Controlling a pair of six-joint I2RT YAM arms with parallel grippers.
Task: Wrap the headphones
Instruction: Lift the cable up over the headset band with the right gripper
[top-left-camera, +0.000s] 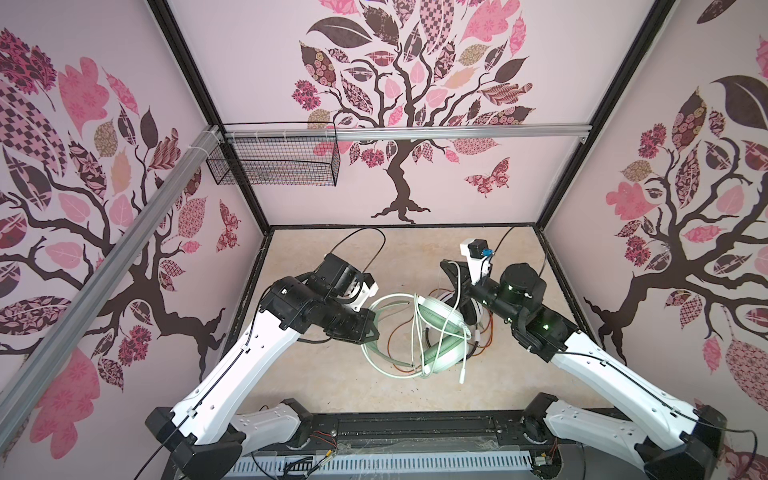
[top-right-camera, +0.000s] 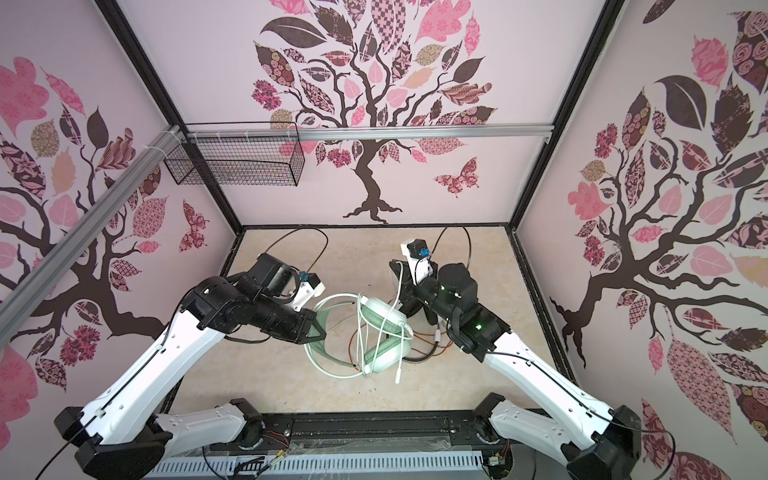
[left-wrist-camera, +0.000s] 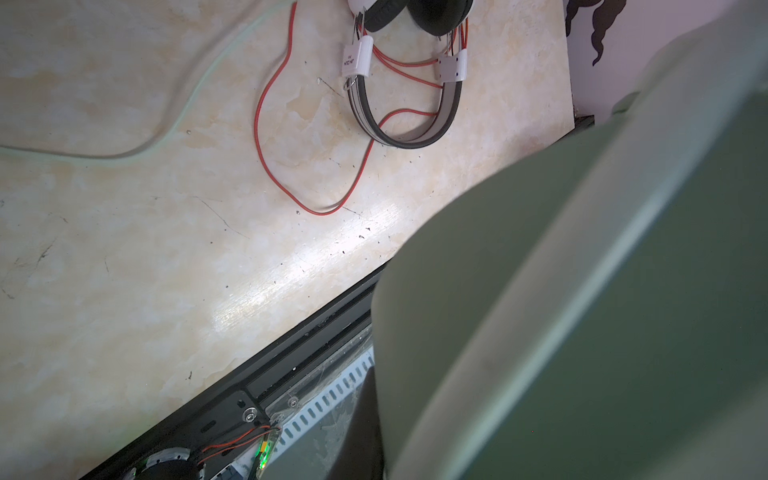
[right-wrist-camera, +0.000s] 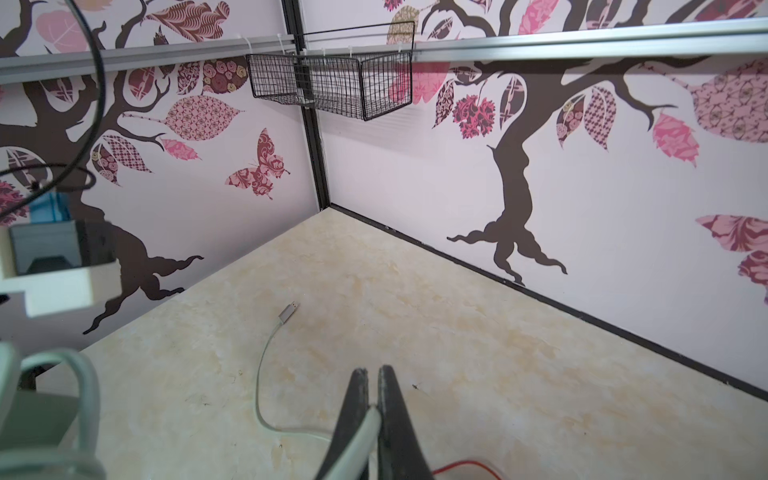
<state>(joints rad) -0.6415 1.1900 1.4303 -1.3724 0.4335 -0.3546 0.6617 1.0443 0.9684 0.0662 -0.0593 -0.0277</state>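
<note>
Your surface (top-left-camera: 332, 386) is cream, marbled, scuffed and speckled. The mint-green headphones (top-left-camera: 442, 351) hang over its middle; their pale cord (right-wrist-camera: 258, 386) trails across it to a plug (right-wrist-camera: 288, 312). Below them lie the striped headphones (left-wrist-camera: 407, 140), with the orange-red cord (left-wrist-camera: 257, 137) looping loose over the surface.

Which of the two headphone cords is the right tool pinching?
The pale green cord of the mint-green headphones: the shut right tool clamps it. The red cord lies loose on the table.
</note>
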